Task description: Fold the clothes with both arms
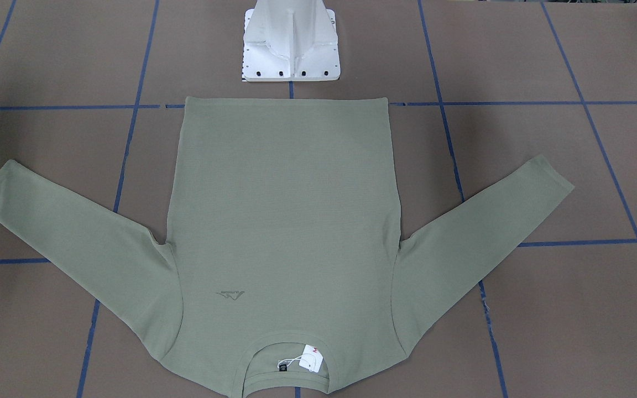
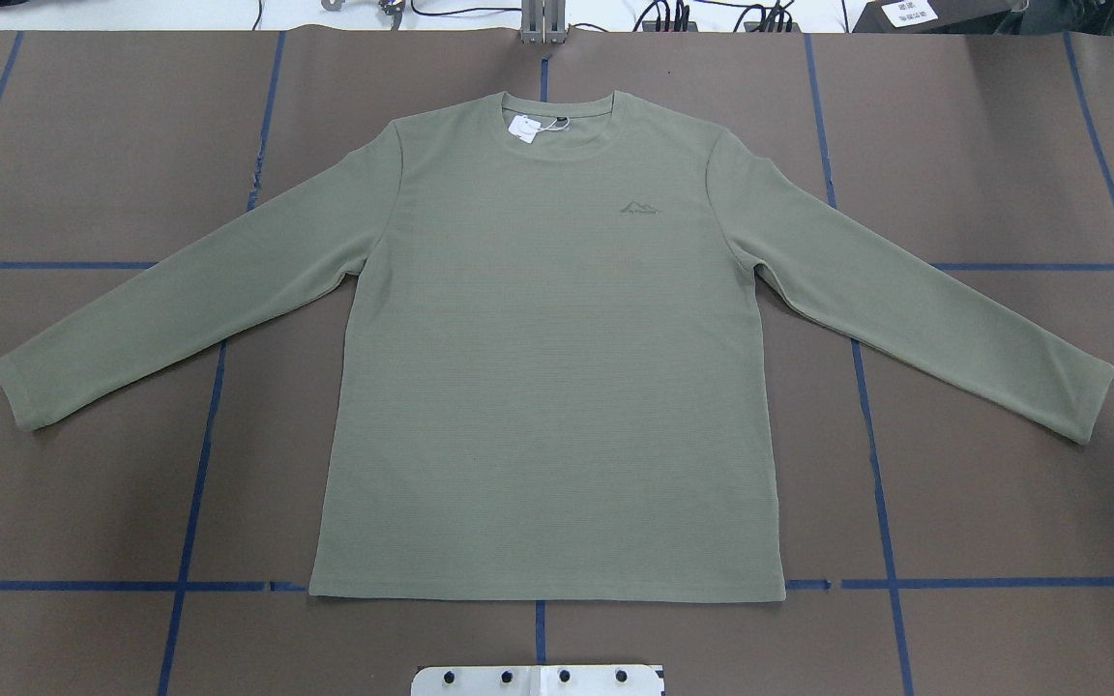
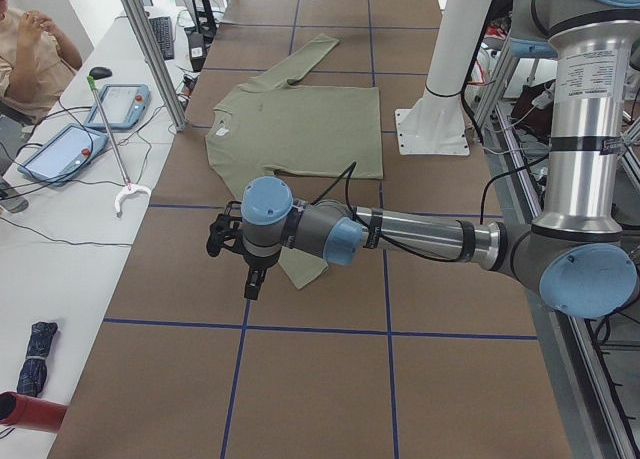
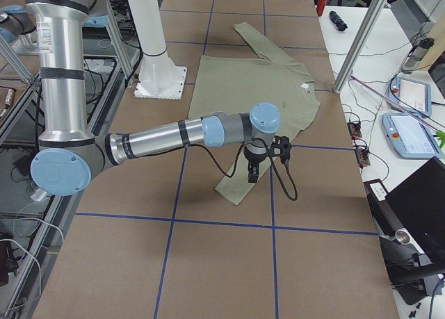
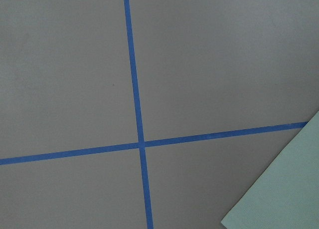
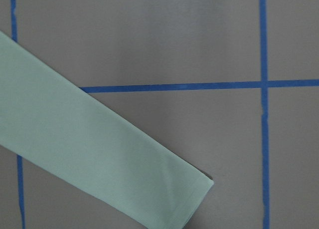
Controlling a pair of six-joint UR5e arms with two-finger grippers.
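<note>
You have the shirt [image 2: 547,367] flat and front up on the bench [image 2: 83,503], hem nearest the pedestal [image 1: 291,50], collar farthest, sleeves [image 2: 180,290] spread to either side. The left end effector [image 3: 253,287] and right end effector [image 4: 252,174] hang by the cuffs; you cannot tell if either is open or closed.

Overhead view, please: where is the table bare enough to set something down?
Bare table lies between each sleeve and the near edge, and in both far corners. The shirt covers the middle; the base plate crowds the near edge's centre.
</note>
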